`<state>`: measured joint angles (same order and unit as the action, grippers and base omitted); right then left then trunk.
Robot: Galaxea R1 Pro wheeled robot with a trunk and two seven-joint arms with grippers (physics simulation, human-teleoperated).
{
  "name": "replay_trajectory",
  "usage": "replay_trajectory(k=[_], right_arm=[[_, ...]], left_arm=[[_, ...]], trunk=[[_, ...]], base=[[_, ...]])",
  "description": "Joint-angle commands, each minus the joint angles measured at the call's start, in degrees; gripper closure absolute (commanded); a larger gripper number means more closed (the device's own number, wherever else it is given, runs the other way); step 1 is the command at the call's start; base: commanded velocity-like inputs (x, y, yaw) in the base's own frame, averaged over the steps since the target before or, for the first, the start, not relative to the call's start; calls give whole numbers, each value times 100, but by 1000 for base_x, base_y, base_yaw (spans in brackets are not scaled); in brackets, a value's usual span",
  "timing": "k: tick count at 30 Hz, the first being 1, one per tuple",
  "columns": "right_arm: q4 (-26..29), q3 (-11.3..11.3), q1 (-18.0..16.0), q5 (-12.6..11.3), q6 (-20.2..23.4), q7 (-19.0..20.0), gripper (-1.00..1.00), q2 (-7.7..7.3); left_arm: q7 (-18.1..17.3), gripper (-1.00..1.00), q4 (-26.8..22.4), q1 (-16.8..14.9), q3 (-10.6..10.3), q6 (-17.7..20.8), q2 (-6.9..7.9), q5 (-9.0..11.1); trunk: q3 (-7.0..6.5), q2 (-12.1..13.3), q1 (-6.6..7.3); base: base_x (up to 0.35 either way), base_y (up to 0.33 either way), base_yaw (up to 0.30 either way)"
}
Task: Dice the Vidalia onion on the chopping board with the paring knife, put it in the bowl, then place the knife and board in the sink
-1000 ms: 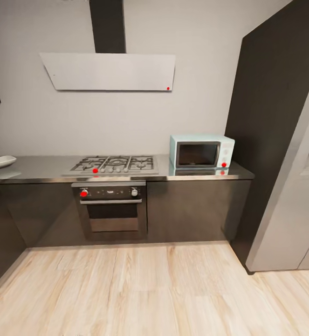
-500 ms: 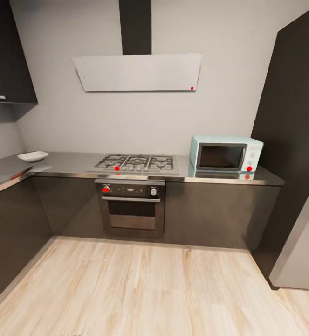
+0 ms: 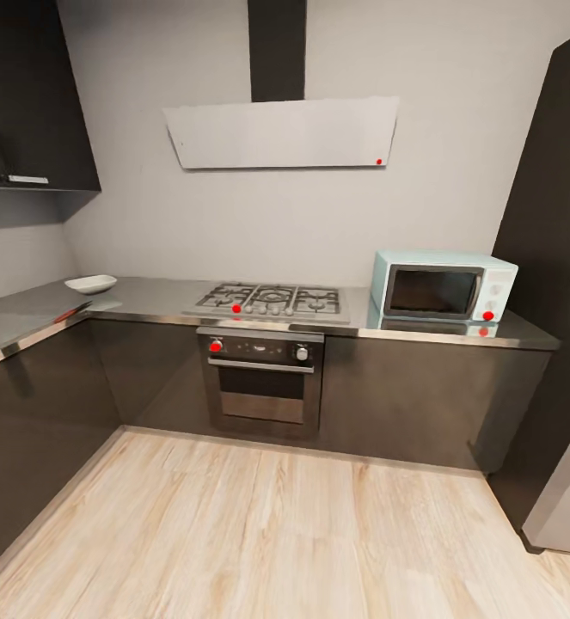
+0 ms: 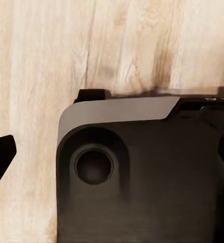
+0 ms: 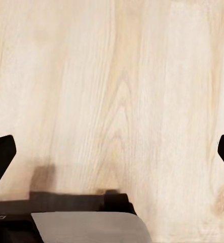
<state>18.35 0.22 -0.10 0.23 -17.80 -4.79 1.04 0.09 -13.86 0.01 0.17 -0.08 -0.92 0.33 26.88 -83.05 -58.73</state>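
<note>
Risk is that we roll past the bowl [image 3: 90, 283] on the countertop [image 3: 151, 298] at far left, both grippers [image 4: 112, 157] [image 5: 112, 157] spread and empty above the floor [image 3: 259, 524].

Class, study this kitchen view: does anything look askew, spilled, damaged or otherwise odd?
Nothing stands out. The bowl sits upright on the countertop, the microwave stands square near the wall, and the floor shows no spill.

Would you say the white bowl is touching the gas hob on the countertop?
Apart. The head view shows the bowl near the countertop's left corner, with a plain stretch of bare grey worktop between it and the gas hob.
</note>
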Motion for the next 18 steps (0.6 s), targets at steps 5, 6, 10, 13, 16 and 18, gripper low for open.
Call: replay_trajectory(k=[5,6,10,13,16,18], right_arm=[[-428,14,-5,4,8,-15,-100,-7],[-536,17,-4,4,13,-13,-100,-5],[-845,26,-3,4,20,-3,-100,9],[-1080,30,-5,4,21,7,-100,9],[-1271,31,-7,4,25,11,-100,1],[-1333,31,-6,4,28,12,-100,0]], left_arm=[[0,-100,258,-1,-7,-1,65,16],[3,-100,336,-1,-2,2,68,17],[7,-100,593,-1,22,6,88,19],[8,-100,716,-1,26,8,115,19],[9,-100,750,-1,32,7,120,20],[9,-100,756,-1,34,7,119,20]], trunk=[[4,-3,0],[4,-3,0],[4,-3,0],[4,-3,0],[4,-3,0],[4,-3,0]], base=[[0,0,2],[0,0,0],[0,0,0],[0,0,0],[0,0,0],[0,0,0]])
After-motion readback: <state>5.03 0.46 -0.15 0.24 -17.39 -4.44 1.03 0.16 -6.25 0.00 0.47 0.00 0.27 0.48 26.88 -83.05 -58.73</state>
